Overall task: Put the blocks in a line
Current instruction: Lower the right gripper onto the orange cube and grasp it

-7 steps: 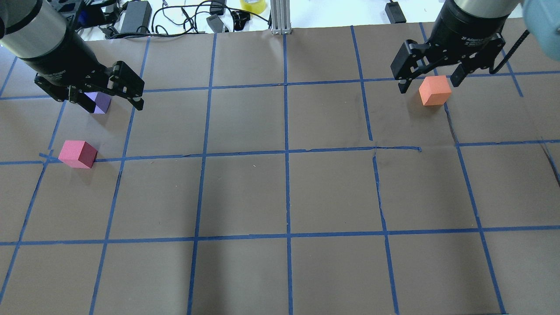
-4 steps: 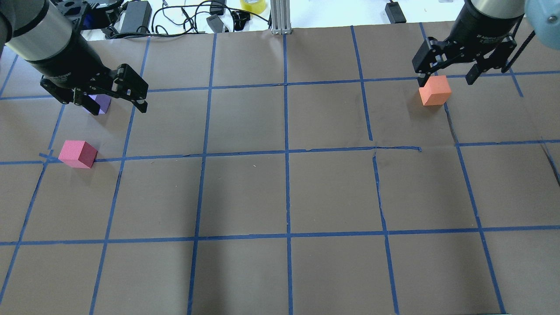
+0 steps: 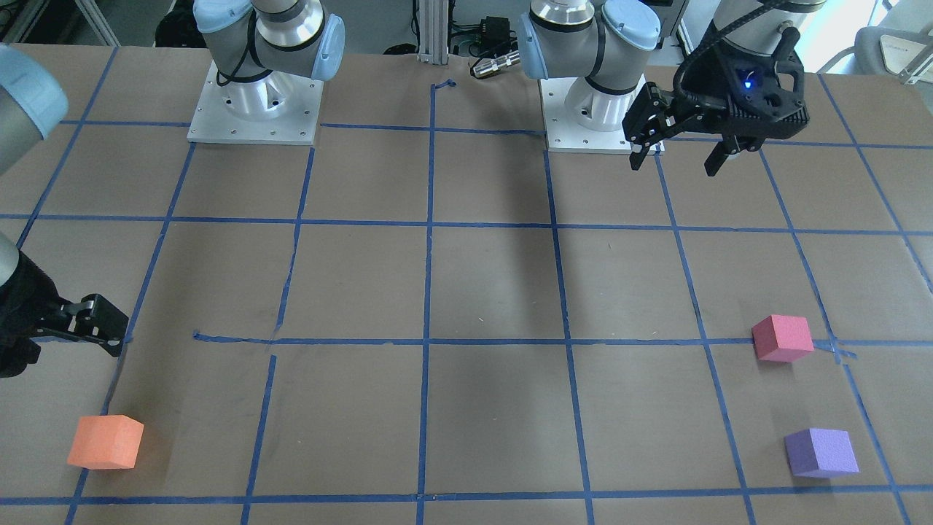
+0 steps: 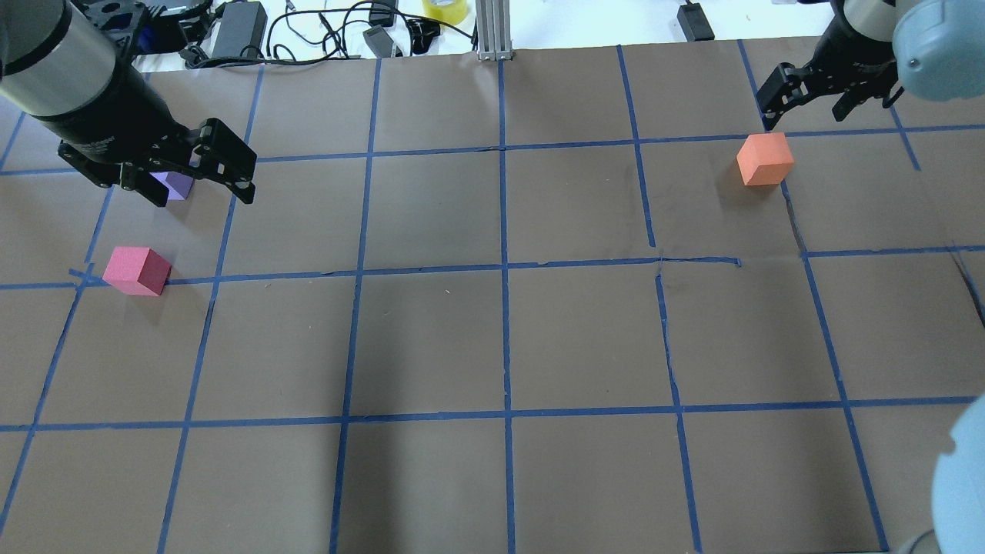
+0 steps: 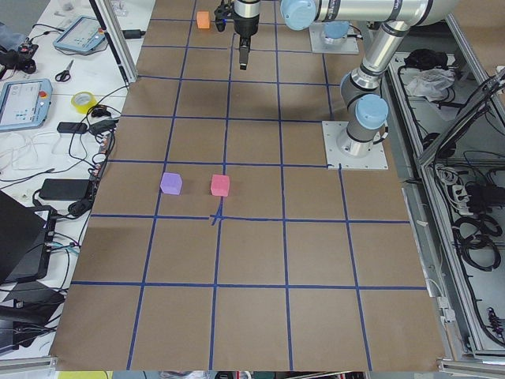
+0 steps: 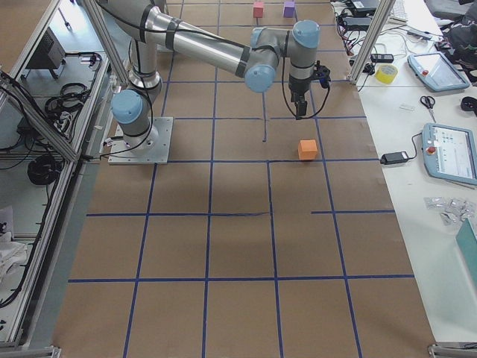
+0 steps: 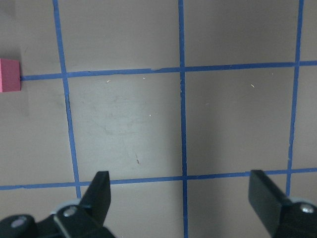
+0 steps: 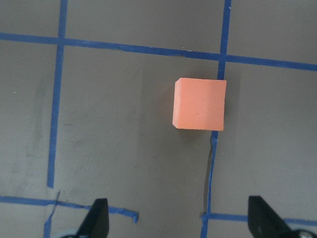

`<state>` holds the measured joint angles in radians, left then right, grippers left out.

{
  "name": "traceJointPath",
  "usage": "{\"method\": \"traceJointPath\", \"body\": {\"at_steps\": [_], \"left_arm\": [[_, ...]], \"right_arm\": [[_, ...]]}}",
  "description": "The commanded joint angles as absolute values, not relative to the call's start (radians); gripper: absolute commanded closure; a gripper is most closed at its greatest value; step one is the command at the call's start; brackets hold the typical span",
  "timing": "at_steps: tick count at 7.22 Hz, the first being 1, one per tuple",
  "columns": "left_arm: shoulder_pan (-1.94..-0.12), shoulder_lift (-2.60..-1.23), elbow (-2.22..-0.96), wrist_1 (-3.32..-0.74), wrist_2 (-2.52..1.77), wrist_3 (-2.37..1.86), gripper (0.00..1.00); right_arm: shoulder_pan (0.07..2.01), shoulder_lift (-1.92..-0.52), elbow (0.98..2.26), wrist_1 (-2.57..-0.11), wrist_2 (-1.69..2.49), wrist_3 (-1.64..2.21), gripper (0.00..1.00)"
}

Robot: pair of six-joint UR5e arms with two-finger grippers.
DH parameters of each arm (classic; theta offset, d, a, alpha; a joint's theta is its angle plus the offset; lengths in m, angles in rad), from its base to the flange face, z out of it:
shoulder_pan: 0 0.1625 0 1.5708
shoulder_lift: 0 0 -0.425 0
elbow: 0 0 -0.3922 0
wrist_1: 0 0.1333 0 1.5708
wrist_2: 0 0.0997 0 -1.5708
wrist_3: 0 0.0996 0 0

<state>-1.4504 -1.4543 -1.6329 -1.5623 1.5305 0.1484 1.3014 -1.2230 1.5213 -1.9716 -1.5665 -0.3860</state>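
Three blocks, all loose on the table [image 4: 431,338], nothing gripped.

Orange block [image 4: 764,158]: the right gripper [image 4: 803,119] hangs in the air near it, fingers [image 8: 97,221] spread wide. In the right wrist view the block sits out past the fingertips, inside their span, closer to one finger's line than the other's, touching neither. One edge lies against a strip of blue tape [image 8: 216,148].

Purple block [image 3: 821,452]: from overhead it's partly hidden behind one finger of the left gripper [image 4: 202,194]. The front view shows that gripper raised, well clear of the block. Left fingers [image 7: 99,191] are wide apart too, with only bare paper and tape between them.

Red block [image 4: 137,270]: near purple, not touching it. In the left wrist view only a sliver shows at the frame edge, well outside the finger on that side.

Red and purple sit at the left arm's end and orange well apart at the right arm's end. Brown paper covers the table, and the tape forms a grid.
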Motion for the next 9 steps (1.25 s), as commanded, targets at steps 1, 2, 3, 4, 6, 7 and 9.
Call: {"method": "traceJointPath", "body": {"at_steps": [1, 2, 3, 4, 6, 7, 9], "left_arm": [[-1.45, -1.457, -1.641, -1.562, 1.531, 0.149, 0.0], [-1.444, -1.462, -1.644, -1.56, 1.531, 0.15, 0.0], [-1.436, -1.471, -1.644, -1.548, 1.529, 0.152, 0.0], [-1.434, -1.479, -1.646, -1.531, 1.528, 0.152, 0.0], [-1.434, -1.483, -1.646, -1.531, 1.528, 0.152, 0.0], [-1.436, -1.483, -1.646, -1.531, 1.528, 0.152, 0.0], [-1.436, -1.482, -1.644, -1.529, 1.526, 0.152, 0.0]], "right_arm": [[1.284, -1.119, 1.52, -2.083, -1.566, -0.429, 0.0], [1.282, -1.082, 1.52, -2.136, -1.566, -0.43, 0.0], [1.27, -1.066, 1.514, -2.163, -1.557, -0.452, 0.0], [1.267, -1.055, 1.514, -2.18, -1.555, -0.48, 0.0], [1.266, -1.02, 1.503, -2.222, -1.555, -0.465, 0.0], [1.266, -0.994, 1.502, -2.271, -1.551, -0.465, 0.0], [1.267, -0.973, 1.5, -2.287, -1.549, -0.445, 0.0]]}}
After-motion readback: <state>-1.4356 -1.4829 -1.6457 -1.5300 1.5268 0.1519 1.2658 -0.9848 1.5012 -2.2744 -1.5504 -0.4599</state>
